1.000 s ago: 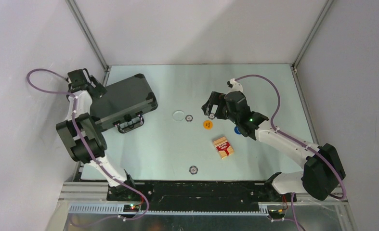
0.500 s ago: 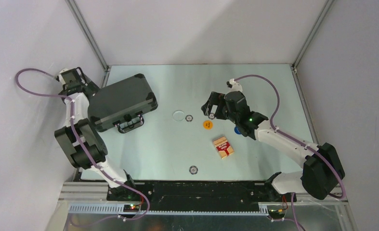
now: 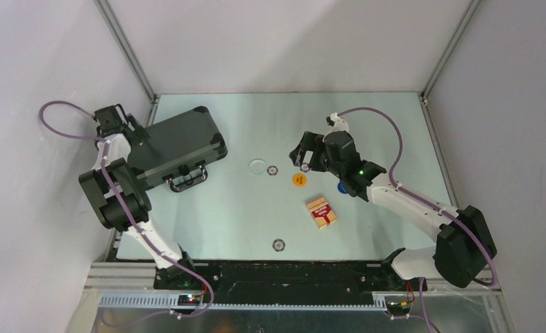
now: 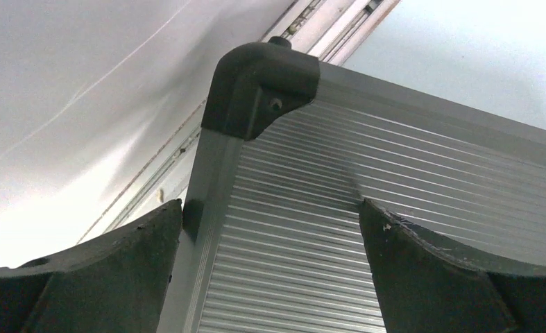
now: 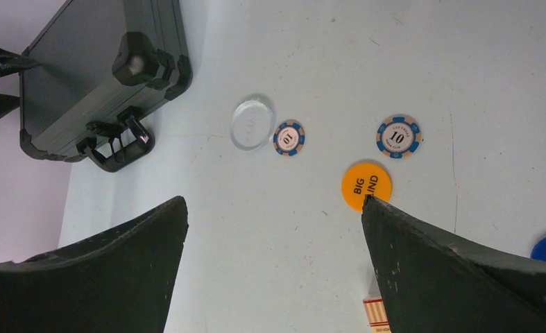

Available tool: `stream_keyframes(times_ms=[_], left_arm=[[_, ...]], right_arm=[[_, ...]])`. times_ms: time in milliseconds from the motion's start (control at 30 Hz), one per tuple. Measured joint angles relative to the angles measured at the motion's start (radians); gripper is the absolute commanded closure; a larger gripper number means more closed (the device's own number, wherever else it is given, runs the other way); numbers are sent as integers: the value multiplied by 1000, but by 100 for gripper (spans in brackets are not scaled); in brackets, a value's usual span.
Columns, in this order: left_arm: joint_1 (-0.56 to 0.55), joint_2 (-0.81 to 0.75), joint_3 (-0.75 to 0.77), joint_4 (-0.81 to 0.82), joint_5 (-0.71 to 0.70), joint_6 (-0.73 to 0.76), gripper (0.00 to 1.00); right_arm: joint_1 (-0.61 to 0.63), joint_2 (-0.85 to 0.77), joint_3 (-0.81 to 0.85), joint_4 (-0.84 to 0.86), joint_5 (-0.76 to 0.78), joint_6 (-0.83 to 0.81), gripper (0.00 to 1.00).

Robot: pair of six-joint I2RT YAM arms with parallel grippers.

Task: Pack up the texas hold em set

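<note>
The black briefcase [image 3: 180, 147] lies shut at the table's far left, its handle [image 3: 187, 180] facing the near side. My left gripper [image 3: 137, 132] is open and straddles the case's back left edge. In the left wrist view [image 4: 270, 229] the ribbed lid [image 4: 395, 180] and a black corner cap [image 4: 259, 87] show between the fingers. My right gripper [image 3: 299, 154] is open and empty above the table's middle [image 5: 273, 208]. Below it lie an orange BIG BLIND button [image 5: 366, 184], two blue-edged chips [image 5: 398, 136] [image 5: 288, 137] and a clear disc [image 5: 250, 123]. The red-patterned card deck [image 3: 321, 211] lies nearer me.
A blue button [image 3: 341, 186] lies under the right forearm. One more chip [image 3: 278, 244] lies near the table's front edge. Grey walls and metal frame posts close in the table, and the left wall stands right behind the case.
My left wrist swung a little out to the left and came back towards the case's corner. The briefcase, the loose pieces and my right arm have not moved.
</note>
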Motion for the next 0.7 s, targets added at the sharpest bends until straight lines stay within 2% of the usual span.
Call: stream_keyframes(times_ms=[233,433,700], left_arm=[[28,37,35,8,100,44,9],[31,39,35,17,113,61,1],[27,41,36,18,116,69,2]], right_arm=[[-2,0,0,8,-1,0,1],[-2,0,0,8,-2,0,1],[-3,0,0,8,-7,0,1]])
